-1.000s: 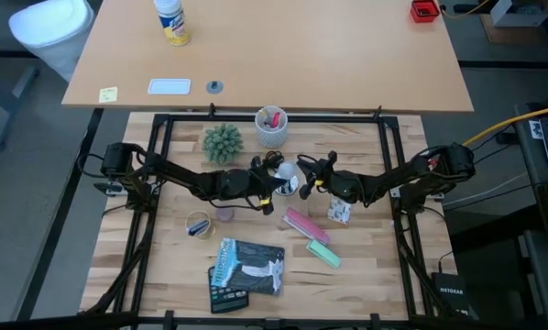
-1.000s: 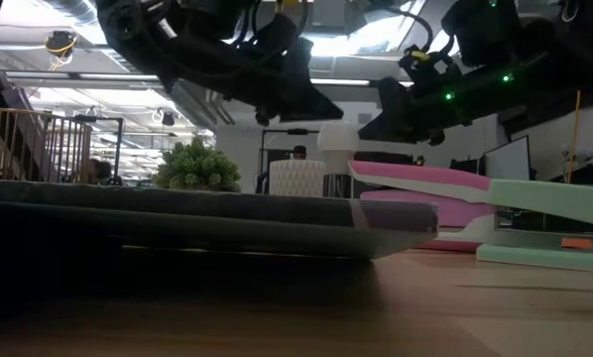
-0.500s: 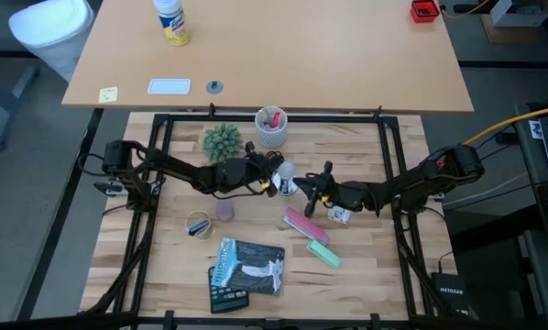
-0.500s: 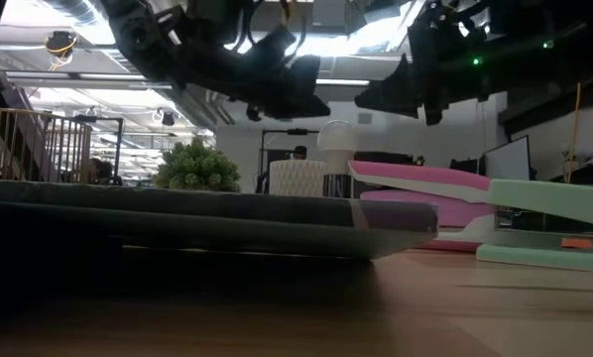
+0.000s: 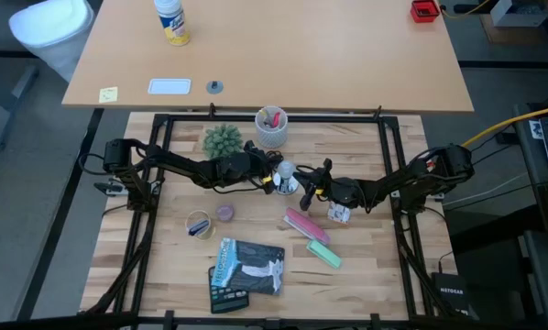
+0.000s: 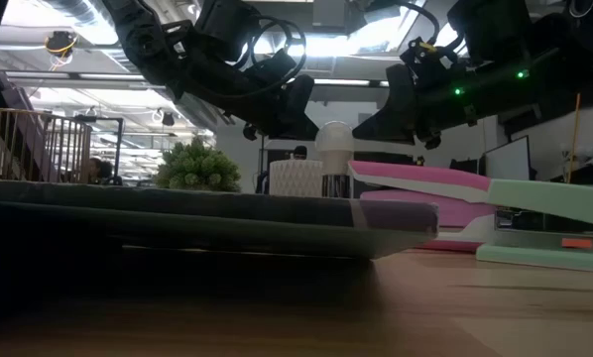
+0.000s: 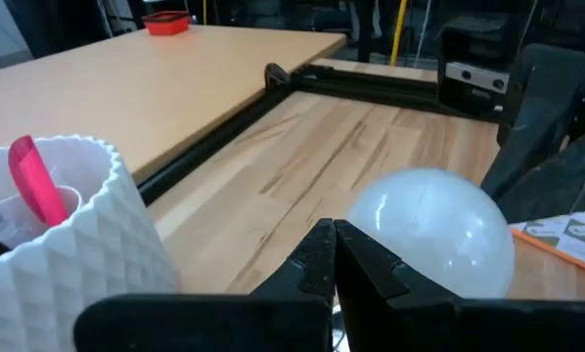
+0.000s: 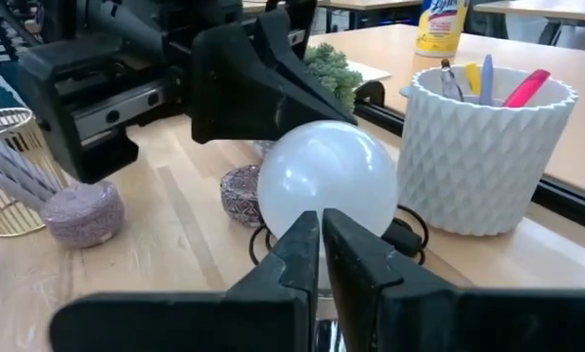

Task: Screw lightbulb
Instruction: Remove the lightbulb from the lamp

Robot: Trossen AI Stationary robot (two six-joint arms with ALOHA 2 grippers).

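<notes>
High view: bulb [image 5: 285, 170] stood upright on bench [image 5: 366, 275]; left hand [image 5: 268, 180] and right hand [image 5: 305, 189], both closed empty, flanked it, probably ready to grip.

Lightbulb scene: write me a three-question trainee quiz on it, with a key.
1. True or false: the left tool is clamped around the lightbulb.
2. Of these, which stands nearest the lightbulb? A) the white cup of pens B) the yellow-labelled bottle C) the red box
3. Fill in: the fingers of the right tool, just short of the lightbulb, are ____ (open/shut).

Key: 1 false, its fingers are shut and hold nothing; 2 A; 3 shut.
</notes>
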